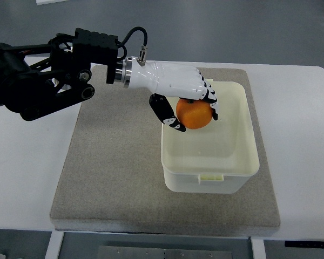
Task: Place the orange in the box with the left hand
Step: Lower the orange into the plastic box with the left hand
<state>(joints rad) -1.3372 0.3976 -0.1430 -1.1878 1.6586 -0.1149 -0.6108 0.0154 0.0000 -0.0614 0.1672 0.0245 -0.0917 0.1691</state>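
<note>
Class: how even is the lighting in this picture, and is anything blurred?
Top view: soft, even light; faint shadows only; the orange, left hand and box are all sharp; mild sheen on the hand's white shell.

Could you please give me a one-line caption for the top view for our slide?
Left hand holds the orange over the open box on a grey mat.

White table [21, 178] with grey mat [113, 178], cream box [210, 172] on mat.

Left hand [186, 91] fingers [211, 100] clasp orange [194, 114] above box [208, 181]; mat [113, 162] beneath
</note>
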